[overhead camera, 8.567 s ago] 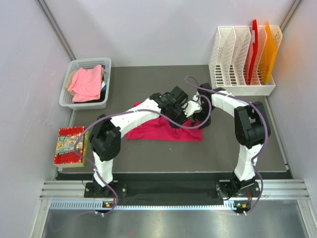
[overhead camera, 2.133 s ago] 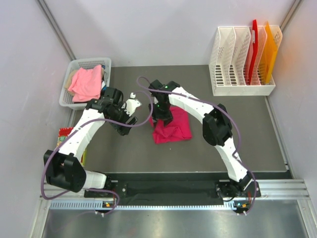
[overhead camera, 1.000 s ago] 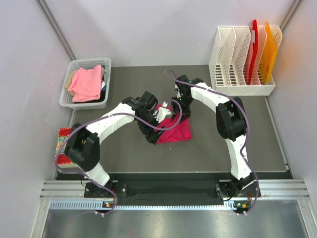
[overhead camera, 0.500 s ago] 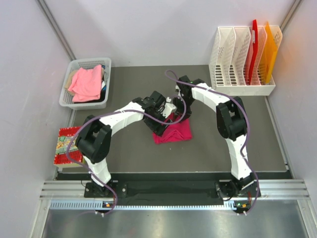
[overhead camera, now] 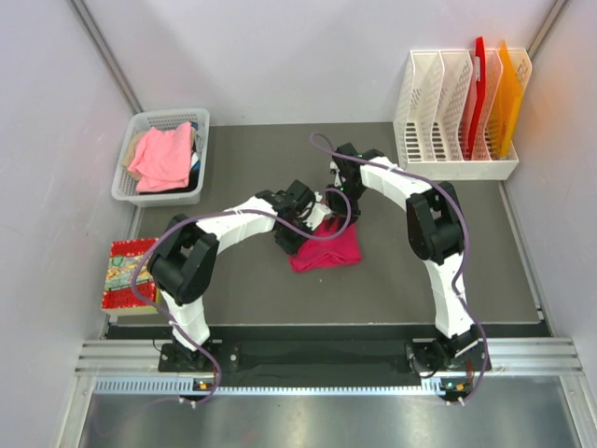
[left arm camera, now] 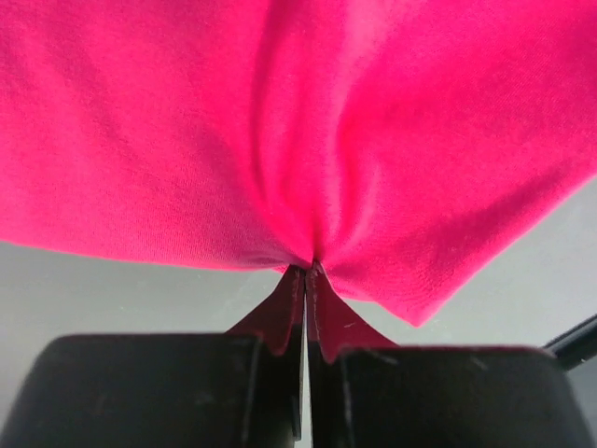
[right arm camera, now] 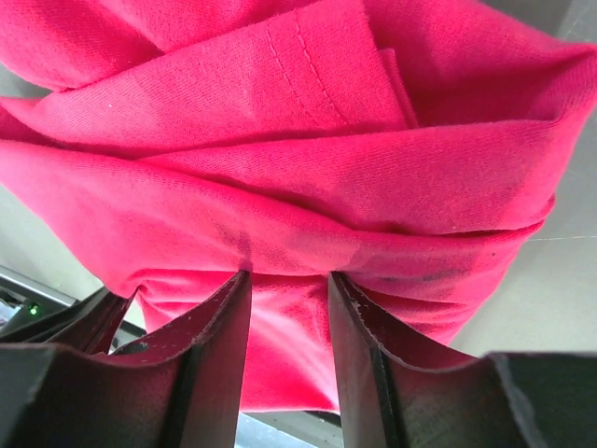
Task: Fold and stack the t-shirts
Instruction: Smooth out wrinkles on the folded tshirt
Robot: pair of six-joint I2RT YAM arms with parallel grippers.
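The magenta-pink t-shirt (overhead camera: 328, 247) lies in a compact folded bundle on the dark mat. My left gripper (overhead camera: 291, 235) is at its left edge, shut and pinching a fold of the cloth (left arm camera: 308, 187) between the fingertips. My right gripper (overhead camera: 341, 209) is at the bundle's far edge; its fingers (right arm camera: 219, 322) stand apart, with their tips against the layered folds (right arm camera: 308, 140) and cloth showing between them. The salmon-pink t-shirt (overhead camera: 164, 155) lies crumpled in the white basket (overhead camera: 125, 185) at the back left.
A white file rack (overhead camera: 438, 131) with red and orange folders (overhead camera: 494, 93) stands at the back right. A colourful flat box (overhead camera: 131, 273) lies at the mat's left edge. Purple cables loop over both arms near the shirt.
The shirt went from spread wide to a compact bundle. My left gripper swung in from the basket side to the bundle's left edge and shut on it. My right gripper has held still for the last second.
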